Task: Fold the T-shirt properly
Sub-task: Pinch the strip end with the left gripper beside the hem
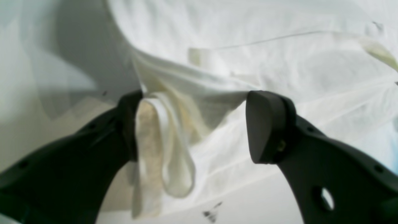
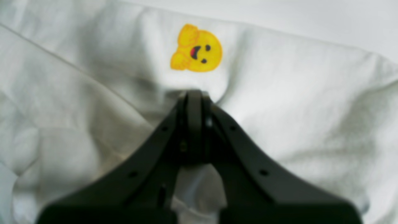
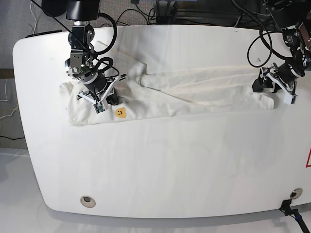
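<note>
The white T-shirt lies stretched in a long rumpled band across the far half of the table. A small yellow smiley print shows near its left end. In the right wrist view my right gripper is shut on a pinch of the T-shirt just below the smiley. It sits at the band's left end. My left gripper is open at the right end. A hemmed fold of the T-shirt droops against its left finger, and the other finger is clear of the cloth.
The white table has rounded corners, with a round hole near the front left. Black cables run behind the far edge. A black plug sits at the front right corner.
</note>
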Robot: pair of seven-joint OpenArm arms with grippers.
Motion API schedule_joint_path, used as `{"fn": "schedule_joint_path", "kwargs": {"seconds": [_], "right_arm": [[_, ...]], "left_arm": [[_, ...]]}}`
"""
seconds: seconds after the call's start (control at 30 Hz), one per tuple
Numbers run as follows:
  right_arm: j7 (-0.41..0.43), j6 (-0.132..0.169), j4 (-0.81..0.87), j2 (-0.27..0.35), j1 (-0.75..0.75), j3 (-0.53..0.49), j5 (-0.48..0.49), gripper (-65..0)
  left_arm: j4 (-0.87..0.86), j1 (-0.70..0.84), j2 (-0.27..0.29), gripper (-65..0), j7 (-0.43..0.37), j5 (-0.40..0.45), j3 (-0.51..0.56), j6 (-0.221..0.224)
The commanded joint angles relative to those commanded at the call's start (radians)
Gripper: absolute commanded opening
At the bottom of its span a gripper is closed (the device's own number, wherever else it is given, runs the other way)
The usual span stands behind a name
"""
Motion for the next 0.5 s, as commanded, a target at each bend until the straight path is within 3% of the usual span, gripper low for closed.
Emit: {"fn": "schedule_joint_path", "kwargs": {"seconds": [0.17, 0.23, 0.4, 0.43, 0.5], "right_arm": [[0.0, 0.0, -0.002, 0.0, 0.0, 0.0, 0.0, -65.0], [0.0, 0.0, -0.002, 0.0, 0.0, 0.0, 0.0, -65.0], [0.0, 0.0, -0.002, 0.0, 0.0, 0.0, 0.0, -65.0], [0.0, 0.0, -0.002, 0.0, 0.0, 0.0, 0.0, -65.0], [0.0, 0.0, -0.002, 0.0, 0.0, 0.0, 0.0, -65.0]], "left_arm": [[0.003, 0.0, 0.0, -24.2, 0.0, 0.0, 0.0, 0.0], [0.005, -0.003, -0.002, -32.8, 0.0, 0.0, -0.002, 0.0], [0.005, -0.035, 0.0, -61.3, 0.0, 0.0, -0.003, 0.0], [0.005, -0.037, 0.0, -65.0, -0.002, 0.0, -0.003, 0.0], [0.006, -0.052, 0.0, -65.0, -0.002, 0.0, -0.003, 0.0]]}}
